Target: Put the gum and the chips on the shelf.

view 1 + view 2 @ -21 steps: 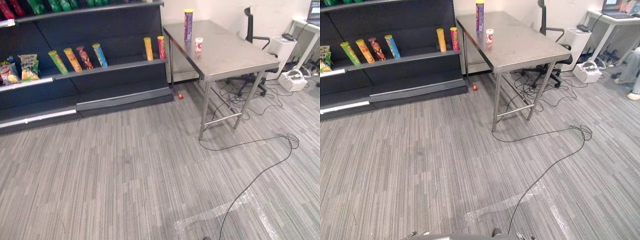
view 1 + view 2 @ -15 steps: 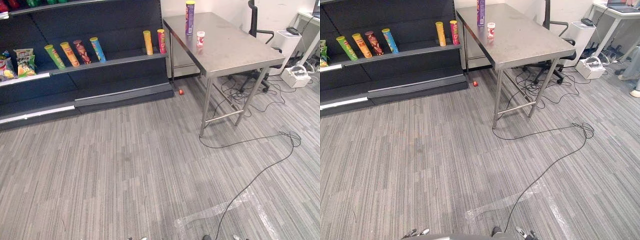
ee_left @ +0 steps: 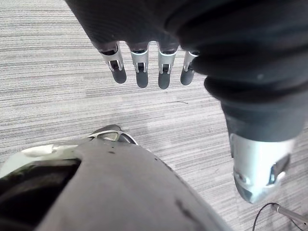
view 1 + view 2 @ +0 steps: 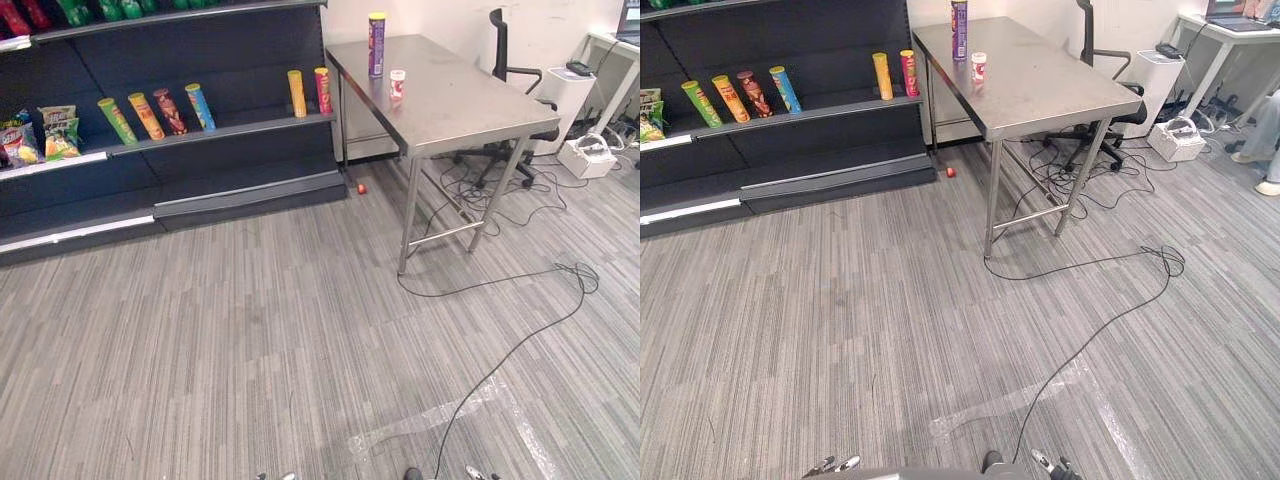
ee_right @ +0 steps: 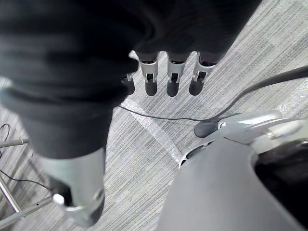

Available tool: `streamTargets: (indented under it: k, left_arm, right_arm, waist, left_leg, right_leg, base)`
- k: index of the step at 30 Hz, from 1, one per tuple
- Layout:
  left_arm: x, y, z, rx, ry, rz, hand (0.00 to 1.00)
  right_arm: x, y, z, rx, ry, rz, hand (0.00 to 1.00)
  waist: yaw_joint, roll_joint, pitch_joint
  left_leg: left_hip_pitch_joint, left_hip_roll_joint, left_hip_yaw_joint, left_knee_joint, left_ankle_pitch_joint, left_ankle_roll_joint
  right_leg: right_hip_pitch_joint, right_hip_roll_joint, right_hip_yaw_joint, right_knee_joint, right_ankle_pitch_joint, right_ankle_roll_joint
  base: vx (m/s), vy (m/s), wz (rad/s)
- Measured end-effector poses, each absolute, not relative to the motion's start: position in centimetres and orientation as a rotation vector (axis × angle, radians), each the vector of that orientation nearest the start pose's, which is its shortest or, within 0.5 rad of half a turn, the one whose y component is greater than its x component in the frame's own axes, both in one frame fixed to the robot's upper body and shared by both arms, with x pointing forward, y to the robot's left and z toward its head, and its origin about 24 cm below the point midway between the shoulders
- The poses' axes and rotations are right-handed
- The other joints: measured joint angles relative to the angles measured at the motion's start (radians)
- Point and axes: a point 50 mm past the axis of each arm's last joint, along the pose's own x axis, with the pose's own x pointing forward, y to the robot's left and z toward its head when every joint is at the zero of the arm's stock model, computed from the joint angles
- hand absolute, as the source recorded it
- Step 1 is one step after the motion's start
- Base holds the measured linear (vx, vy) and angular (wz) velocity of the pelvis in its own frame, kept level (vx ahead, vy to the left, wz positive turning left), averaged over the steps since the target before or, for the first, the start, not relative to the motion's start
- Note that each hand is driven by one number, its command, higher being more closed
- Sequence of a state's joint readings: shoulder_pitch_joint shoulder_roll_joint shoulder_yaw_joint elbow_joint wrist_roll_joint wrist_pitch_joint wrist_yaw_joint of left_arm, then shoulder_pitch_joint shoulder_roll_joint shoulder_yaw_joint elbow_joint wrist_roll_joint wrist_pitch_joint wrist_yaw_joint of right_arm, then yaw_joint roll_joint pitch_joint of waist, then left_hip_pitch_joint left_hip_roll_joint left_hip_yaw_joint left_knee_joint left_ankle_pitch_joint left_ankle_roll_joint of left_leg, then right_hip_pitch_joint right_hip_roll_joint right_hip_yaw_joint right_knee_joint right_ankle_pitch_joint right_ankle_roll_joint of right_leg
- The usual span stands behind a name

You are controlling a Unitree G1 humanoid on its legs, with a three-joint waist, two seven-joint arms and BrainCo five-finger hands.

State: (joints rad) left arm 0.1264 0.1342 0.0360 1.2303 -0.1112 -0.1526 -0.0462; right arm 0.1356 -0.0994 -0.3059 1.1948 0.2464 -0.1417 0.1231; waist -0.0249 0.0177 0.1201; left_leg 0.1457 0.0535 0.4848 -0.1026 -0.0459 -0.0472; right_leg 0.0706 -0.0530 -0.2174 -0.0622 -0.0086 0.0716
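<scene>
Steel table (image 4: 470,100) bears purple chips can (image 4: 376,45), white-red gum tub (image 4: 397,84); left hand (image 3: 142,72), right hand (image 5: 173,77) hang straight-fingered, empty.

left robot hand (image 3: 140,67) | silver fingers (image 3: 165,72), dark tips | dark ribbed cover

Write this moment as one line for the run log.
tall purple chips can, small white-red gum tub: upright on steel table | left hand: open, empty | right hand: open, empty
</scene>
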Motion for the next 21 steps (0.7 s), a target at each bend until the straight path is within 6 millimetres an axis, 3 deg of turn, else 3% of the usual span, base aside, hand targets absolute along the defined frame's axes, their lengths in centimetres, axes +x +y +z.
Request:
streamTargets:
  k: [16, 18, 21]
  left_arm:
    - [5.0, 20.8, -17.0, -0.02, 1.185, 0.17, 0.0]
    - [5.6, 20.7, -17.0, -0.005, 1.172, 0.16, 0.0]
    - [6.4, 21.2, -16.7, 0.022, 1.145, 0.166, 0.0]
  right_arm:
    - [5.0, -22.0, -16.7, 0.323, 1.087, -0.433, 0.0]
    - [6.1, -22.1, -16.5, 0.307, 1.058, -0.419, 0.0]
    - [7.4, -22.0, -16.2, 0.289, 1.015, -0.406, 0.0]
  waist:
    - [-0.001, 0.011, -0.009]
    - [-0.001, 0.017, 0.001]
    - [-0.003, -0.003, 0.026]
  left_leg:
    - [0.0, 0.001, 0.002, 0.002, 0.004, -0.006]
    - [-0.022, 0.013, 0.002, 0.007, 0.02, -0.025]
    - [-0.042, 0.004, -0.005, 0.007, 0.021, -0.025]
  right_leg:
    - [-0.009, 0.0, -0.008, 0.017, 0.013, -0.009]
    - [-0.074, -0.001, -0.005, 0.108, 0.002, -0.009]
    - [-0.122, -0.021, -0.007, 0.175, -0.055, -0.028]
  base:
    - [0.05, 0.006, -0.01]
    - [-0.08, -0.01, -0.02]
    - [-0.11, -0.02, 0.09]
